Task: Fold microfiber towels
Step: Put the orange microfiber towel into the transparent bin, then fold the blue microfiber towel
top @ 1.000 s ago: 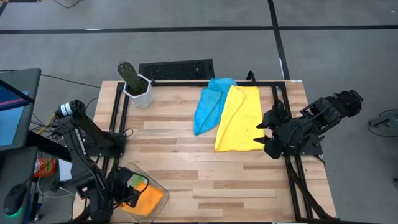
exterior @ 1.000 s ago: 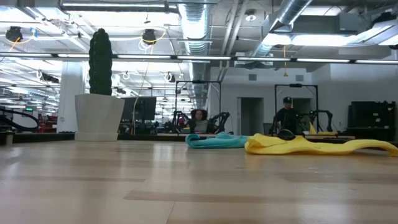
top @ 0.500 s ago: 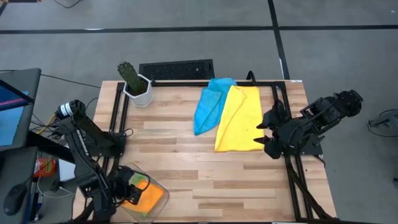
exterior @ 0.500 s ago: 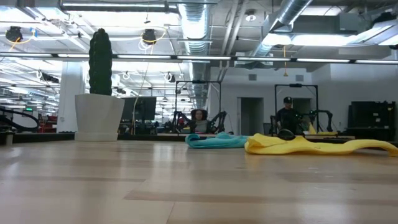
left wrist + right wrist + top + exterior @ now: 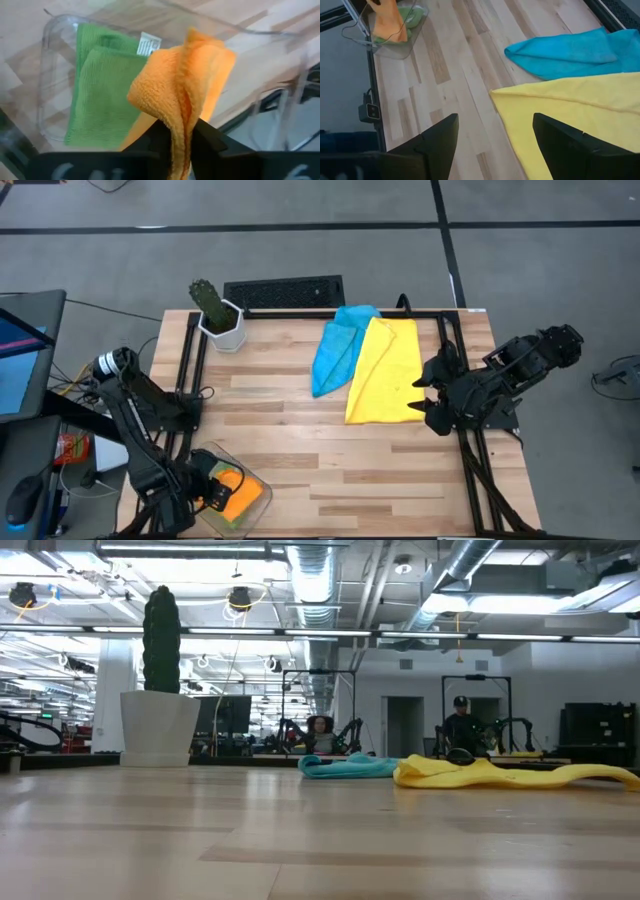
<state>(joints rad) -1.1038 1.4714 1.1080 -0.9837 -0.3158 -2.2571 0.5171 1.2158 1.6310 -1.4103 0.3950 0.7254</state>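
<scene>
At the table's near left corner stands a clear plastic bin [image 5: 224, 451] with a folded green towel [image 5: 100, 95] lying flat in it. My left gripper [image 5: 214, 493] hangs over the bin, shut on a bunched orange towel [image 5: 185, 75]. A yellow towel [image 5: 385, 370] lies spread at the far right, its edge over a crumpled light blue towel [image 5: 335, 350]. My right gripper [image 5: 425, 395] hovers open above the yellow towel's [image 5: 570, 110] right edge and touches nothing. My left gripper pinches a bunched fold of the orange towel [image 5: 181, 142] between its two fingers, several layers thick. The fingers slant steeply down from above. The towel stands crumpled past the fingertips, and its loose part [image 5: 217, 85] drapes into the bin beside the green towel.
A cactus in a white pot [image 5: 215, 310] stands at the far left corner. Bare wood [image 5: 300, 440] lies between the bin and the two spread towels. Black frame rails [image 5: 470, 470] run along the table's left and right sides.
My left gripper has sunk toward the bin with the orange towel, which now sits lower over the green towel.
</scene>
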